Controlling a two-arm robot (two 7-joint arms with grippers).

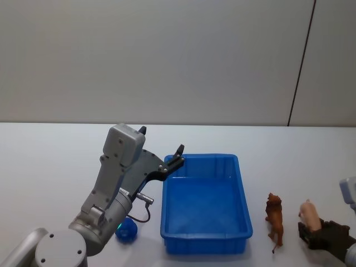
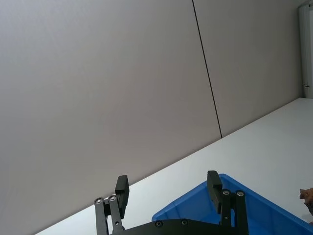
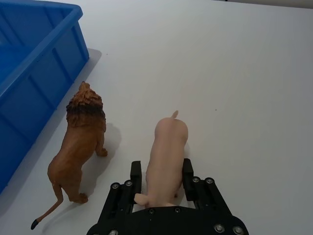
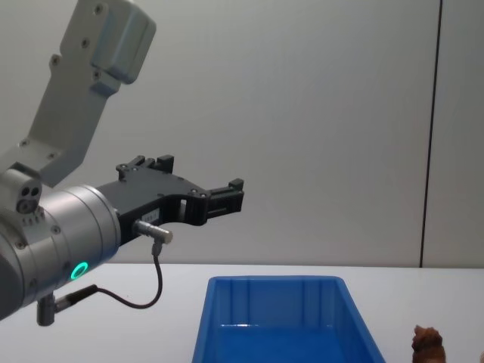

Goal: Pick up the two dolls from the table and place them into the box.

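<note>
1. The left gripper (image 1: 177, 156) is held raised over the far left corner of the blue box (image 1: 206, 245); its jaws are released and spread wide, with nothing between them; the black fingers (image 2: 121, 192) are seen well apart in the left wrist view.
2. The box is set on the white table (image 1: 50, 167), below and just ahead of the left jaws.
3. A fuzzy blue ball (image 1: 126, 230) is seen on the table, well below and behind the left jaws, near the box's near left corner.
4. The right gripper (image 3: 161, 165) is lowered to the table on the far side of the box from the left jaws; its jaws are closing on a pink pig (image 3: 168, 142), with one finger beside each flank; whether the pig is lifted off the table cannot be told.
5. A brown lion (image 3: 80, 147) is stood on the table just beside the right jaws, between them and the box; it is kept apart from the pig; its tail is turned towards the jaws and its maned head away from them.
</note>
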